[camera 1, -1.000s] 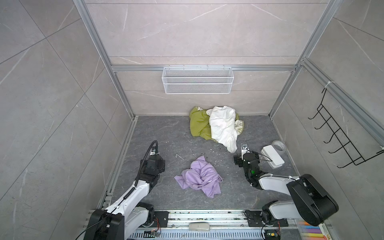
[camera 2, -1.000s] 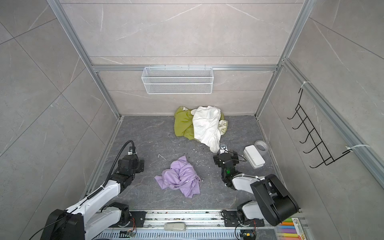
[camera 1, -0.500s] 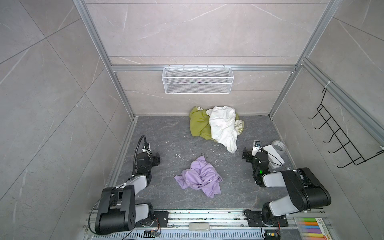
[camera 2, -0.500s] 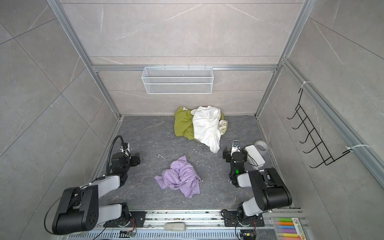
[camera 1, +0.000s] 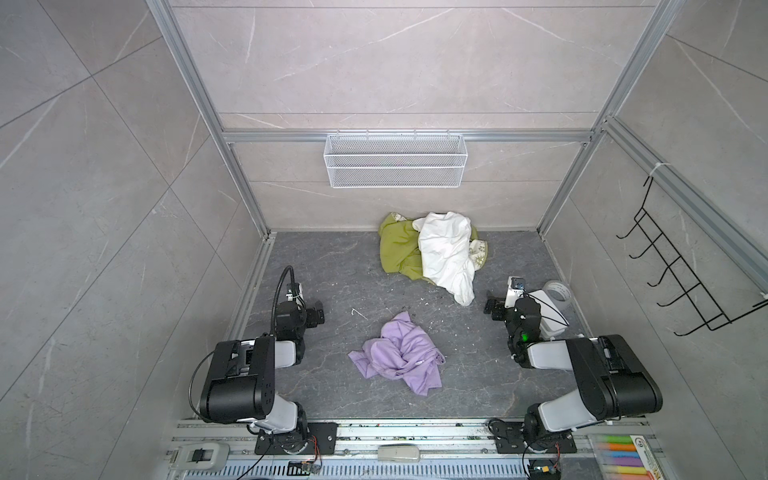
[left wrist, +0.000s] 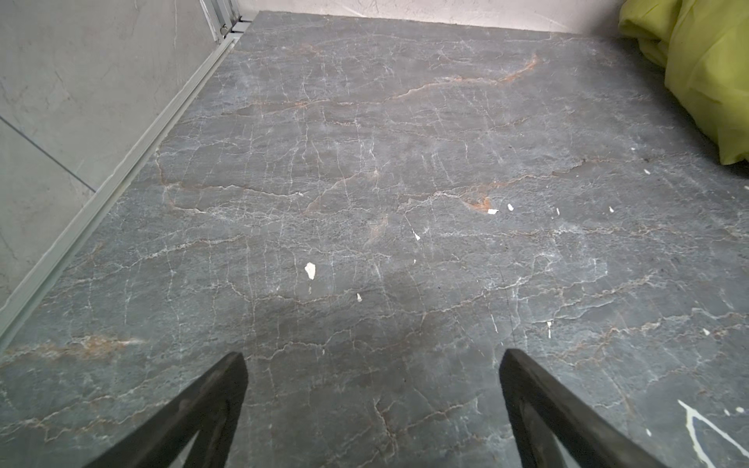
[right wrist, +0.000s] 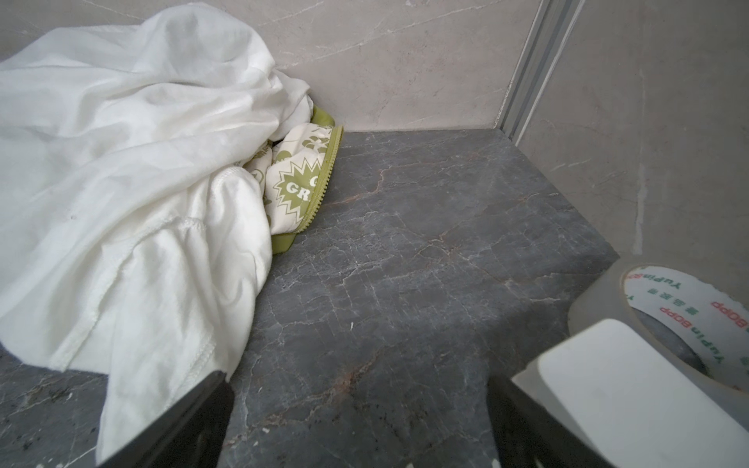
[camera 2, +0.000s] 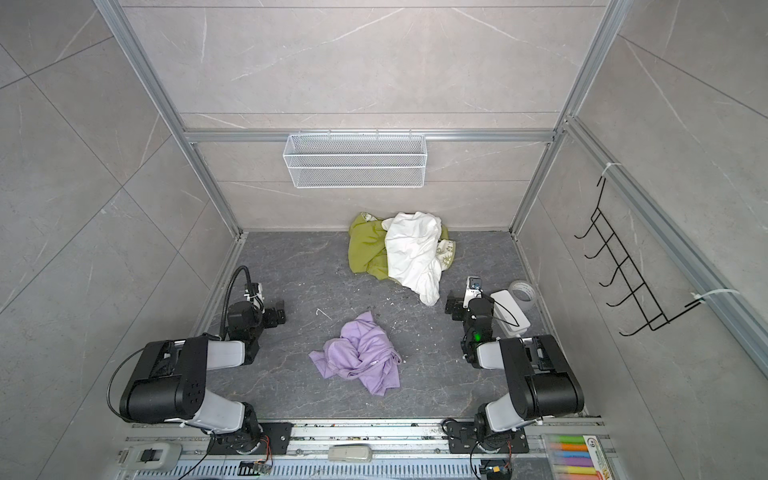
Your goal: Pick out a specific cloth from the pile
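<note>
We find the lilac cloth [camera 1: 399,357] crumpled on the surface [camera 1: 324,257] at lower centre of both top views, well apart from the pile [camera 1: 432,249] against the back wall [camera 1: 332,208]. Our left pincer [left wrist: 373,354] and right pincer [right wrist: 356,377] both gape wide and hold nothing. We judge the cloth light, limp and prone to trailing, so a raised fold near its bunched middle looks the best hold.

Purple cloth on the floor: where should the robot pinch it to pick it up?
Pinch the bunched-up folds near the middle of the purple cloth, coming straight down from above. Those wrinkles stand up off the floor, so fingers can probably close around them. Its flat edges hug the floor and look harder to catch.
</note>
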`<state>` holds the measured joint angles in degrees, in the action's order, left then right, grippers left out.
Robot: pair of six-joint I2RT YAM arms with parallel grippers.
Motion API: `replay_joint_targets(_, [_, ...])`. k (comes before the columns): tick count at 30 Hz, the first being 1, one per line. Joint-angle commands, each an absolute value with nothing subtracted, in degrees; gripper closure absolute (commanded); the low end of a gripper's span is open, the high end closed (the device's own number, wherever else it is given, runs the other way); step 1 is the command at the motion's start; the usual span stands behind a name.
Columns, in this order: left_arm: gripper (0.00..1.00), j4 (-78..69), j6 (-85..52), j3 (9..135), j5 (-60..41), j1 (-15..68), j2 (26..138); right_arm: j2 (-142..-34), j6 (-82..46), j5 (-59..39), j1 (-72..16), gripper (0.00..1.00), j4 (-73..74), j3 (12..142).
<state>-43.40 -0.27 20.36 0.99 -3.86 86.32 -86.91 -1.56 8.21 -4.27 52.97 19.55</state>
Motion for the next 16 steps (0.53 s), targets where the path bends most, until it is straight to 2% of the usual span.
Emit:
replay_joint_targets(1, [0.0,-46.72,-0.99,21.69,1.1,-4.05,86.13,-87.72,-1.92,4.66,-3.87,0.01,50.54,21.36])
replay_joint_targets(16, [0.0,-46.93,-1.02,21.53,1.05,-4.08,86.04,-87.52,-1.99,1.59,-2.86,0.0,51.52,20.8])
